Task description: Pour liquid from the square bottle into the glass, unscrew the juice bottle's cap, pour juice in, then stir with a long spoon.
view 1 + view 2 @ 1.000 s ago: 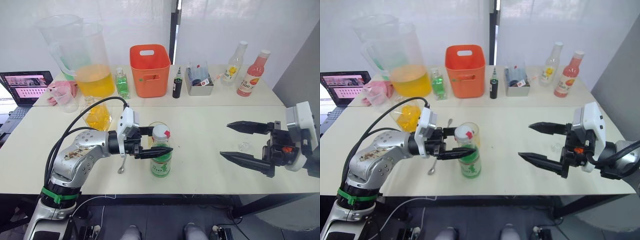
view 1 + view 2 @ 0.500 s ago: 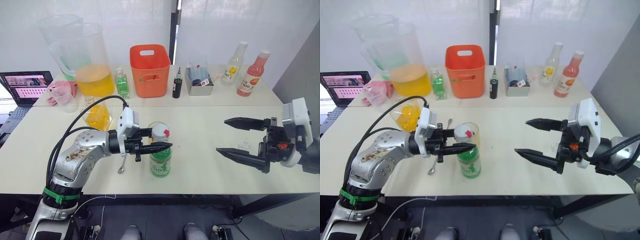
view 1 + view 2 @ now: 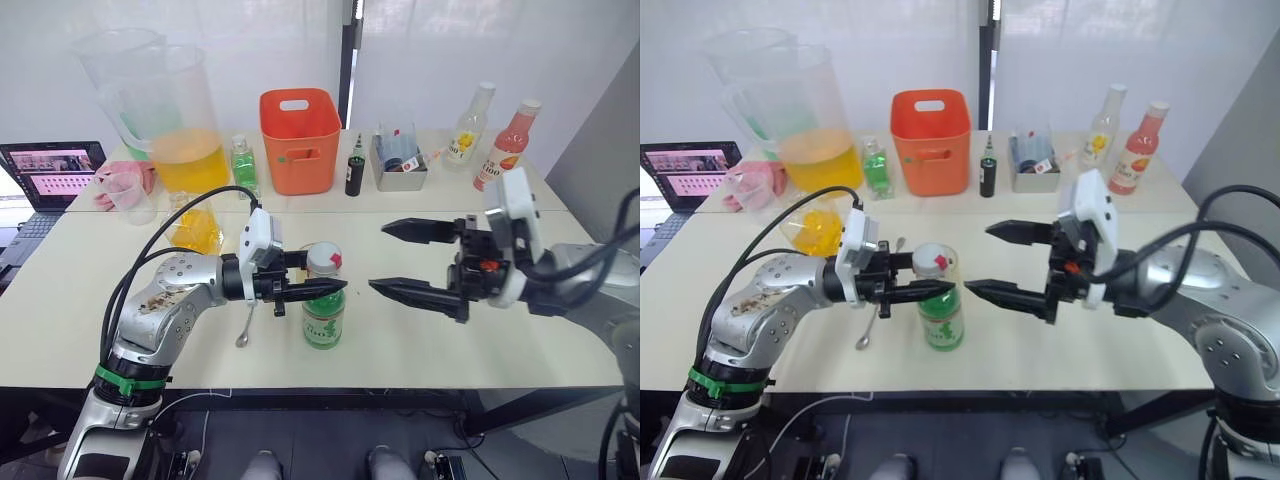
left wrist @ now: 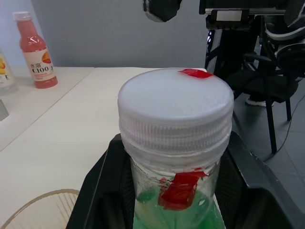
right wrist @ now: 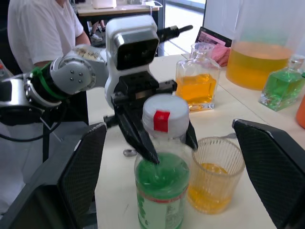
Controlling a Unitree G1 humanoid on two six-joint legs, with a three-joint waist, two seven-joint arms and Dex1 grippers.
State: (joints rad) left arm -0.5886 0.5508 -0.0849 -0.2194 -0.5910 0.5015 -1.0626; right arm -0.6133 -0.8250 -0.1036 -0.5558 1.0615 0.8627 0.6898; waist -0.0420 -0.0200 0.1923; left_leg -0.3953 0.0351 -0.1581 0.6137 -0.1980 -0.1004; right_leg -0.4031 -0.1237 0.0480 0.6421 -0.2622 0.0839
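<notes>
1. Left eye view: left two-finger black gripper (image 3: 318, 287) clamped on neck of clear plastic juice bottle of green liquid (image 3: 323, 310), upright near front edge of cream table (image 3: 400, 340); small white screw cap with red trim (image 3: 322, 260) on. Right black gripper (image 3: 400, 258) spread wide, just beside bottle, not touching.
2. Right eye view: thin silver long spoon (image 3: 876, 315) flat on table under left arm.
3. Left wrist view: fingers (image 4: 97, 191) pressed against bottle neck below cap.
4. Right wrist view: short clear ribbed glass (image 5: 214, 174) holding orange liquid, touching bottle; square glass bottle of orange liquid (image 5: 198, 78) behind.
</notes>
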